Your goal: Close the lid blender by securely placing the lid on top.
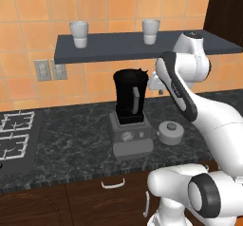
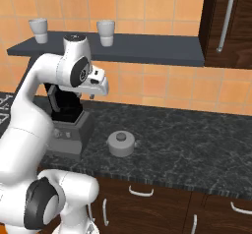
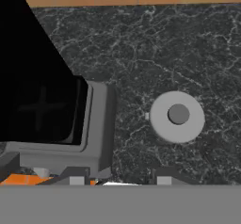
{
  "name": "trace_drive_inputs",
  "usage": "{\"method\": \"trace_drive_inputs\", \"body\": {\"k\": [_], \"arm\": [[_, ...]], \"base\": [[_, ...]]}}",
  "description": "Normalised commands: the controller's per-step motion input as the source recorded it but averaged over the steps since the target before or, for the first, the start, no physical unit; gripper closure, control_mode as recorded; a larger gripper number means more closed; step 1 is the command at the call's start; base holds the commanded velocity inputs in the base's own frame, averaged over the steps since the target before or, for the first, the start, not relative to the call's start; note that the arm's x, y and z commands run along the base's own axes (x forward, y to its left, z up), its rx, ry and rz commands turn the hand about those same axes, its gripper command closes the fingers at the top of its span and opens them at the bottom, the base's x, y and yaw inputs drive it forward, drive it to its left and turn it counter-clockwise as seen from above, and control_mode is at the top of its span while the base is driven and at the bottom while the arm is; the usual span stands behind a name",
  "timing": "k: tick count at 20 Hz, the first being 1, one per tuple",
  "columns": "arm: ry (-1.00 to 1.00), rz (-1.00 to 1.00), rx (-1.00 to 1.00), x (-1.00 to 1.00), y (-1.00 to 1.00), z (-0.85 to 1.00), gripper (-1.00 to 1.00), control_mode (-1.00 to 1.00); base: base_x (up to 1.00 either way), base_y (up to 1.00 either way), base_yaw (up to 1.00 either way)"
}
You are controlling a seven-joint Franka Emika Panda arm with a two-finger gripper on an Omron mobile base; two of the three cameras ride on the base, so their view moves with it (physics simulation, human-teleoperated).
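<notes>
The blender (image 1: 128, 99) stands on the dark counter, a black jar with its top uncovered on a boxy grey base (image 1: 130, 136). In the right base view my arm hides part of the blender (image 2: 66, 107). The light-grey lid (image 1: 171, 132) lies flat on the counter just right of the base, knob up. My gripper (image 2: 93, 95) hangs high above the counter, between the jar's top and the lid. In the hand view it (image 3: 120, 178) is open and holds nothing, looking down on the lid (image 3: 177, 116) and the blender (image 3: 42, 100).
A dark shelf (image 1: 137, 47) on the tiled wall carries two white cups (image 1: 79, 33) (image 1: 150, 31), just above the jar. A stove (image 1: 14, 135) lies at the left. A dark cabinet (image 2: 229, 21) hangs at the upper right. Bare counter (image 2: 197, 139) stretches to the right of the lid.
</notes>
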Motion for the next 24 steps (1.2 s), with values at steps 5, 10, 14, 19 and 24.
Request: {"method": "trace_drive_inputs", "body": {"k": [5, 10, 14, 19, 24], "arm": [[0.00, -0.06, 0.02, -0.15, -0.12, -0.22, -1.00, -1.00], [0.05, -0.20, 0.19, -0.08, -0.78, -0.71, -1.00, -1.00], [0.12, -0.07, 0.03, 0.04, -0.54, -0.71, -1.00, -1.00], [0.16, 0.00, -0.03, 0.20, -0.07, -0.65, -1.00, -1.00], [0.14, 0.00, -0.03, 0.42, 0.00, -0.52, -1.00, -1.00]], "base": [[0.00, 0.00, 0.00], [0.00, 0.00, 0.00], [0.00, 0.00, 0.00], [0.00, 0.00, 0.00], [0.00, 0.00, 0.00]]}}
